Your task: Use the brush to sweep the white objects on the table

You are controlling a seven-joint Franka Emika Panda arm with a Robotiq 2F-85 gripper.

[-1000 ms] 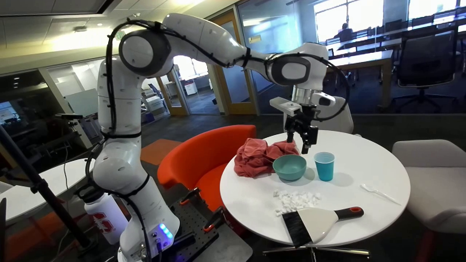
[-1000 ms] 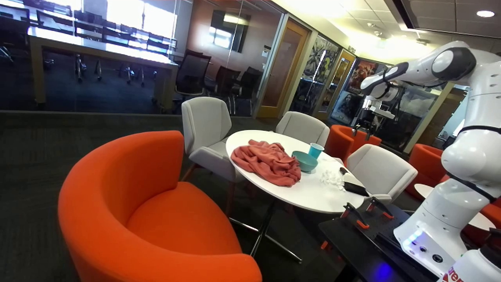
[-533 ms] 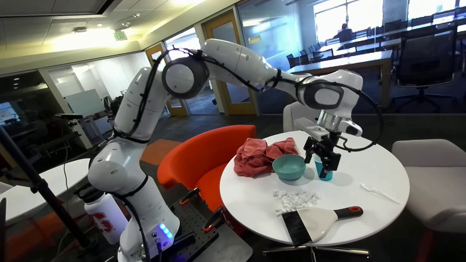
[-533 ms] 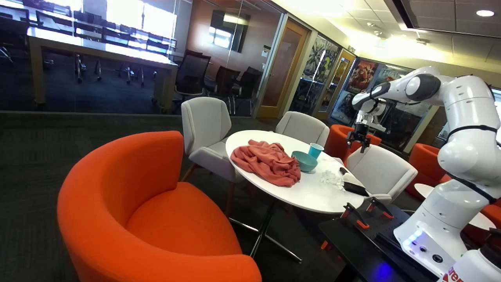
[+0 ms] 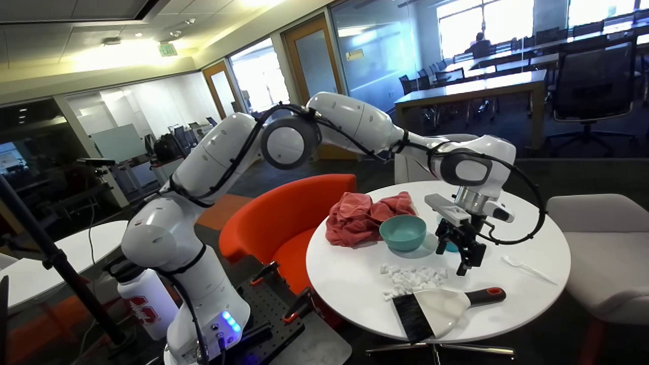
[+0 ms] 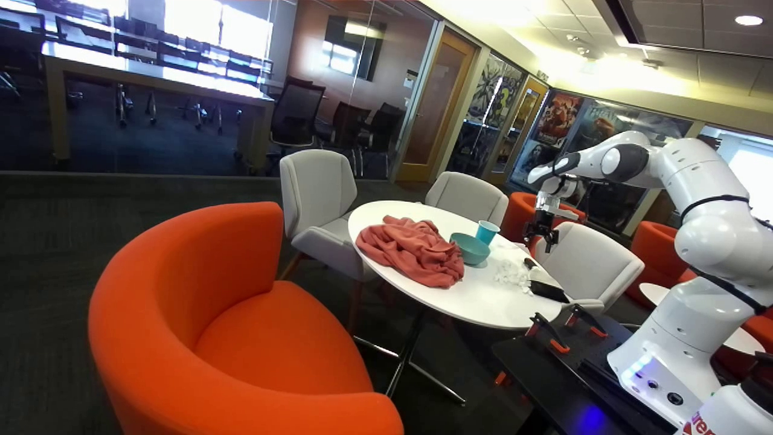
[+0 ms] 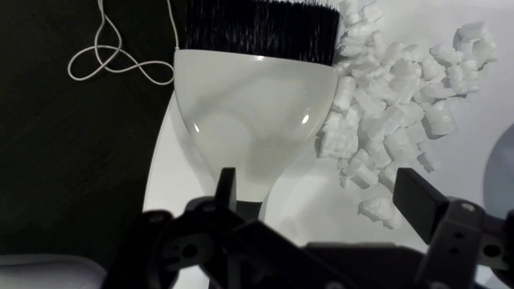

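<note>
Closest to the wrist camera, black gripper point(image 5: 451, 261), in the air over the white round table point(image 5: 350, 284) in an exterior view. In the wrist view, 2 fingers point(image 7: 419, 204) spread wide, with a broad gap between. Lower down and apart from the gripper, brush point(image 5: 445, 309) flat on the table, near the rim in an exterior view: black bristles point(image 7: 261, 32) at 1 end, pale glossy body, black handle point(image 5: 481, 297) with a red-orange tip at the other. Handle mostly hidden behind 1 finger in the wrist view. Along 1 side of the brush, white objects point(image 5: 416, 278) in a loose scatter of small chunks, the nearest apparently touching bristles and body. Farther across the table, teal bowl point(image 5: 404, 244), upright, near the scatter but apart from it. Next to the bowl, blue cup point(image 6: 485, 237), also upright in an exterior view. On the bowl's opposite side, crumpled red cloth point(image 5: 355, 223), close by; contact hard to judge. Off near the table's edge, white plastic utensil point(image 5: 530, 269), well apart from bowl and cloth. Beyond the table, orange chair point(image 5: 286, 215) and pale gray chair point(image 5: 598, 263). Farthest away, behind glass, person point(image 5: 480, 48), small and dark against bright windows point(image 5: 459, 25).
</note>
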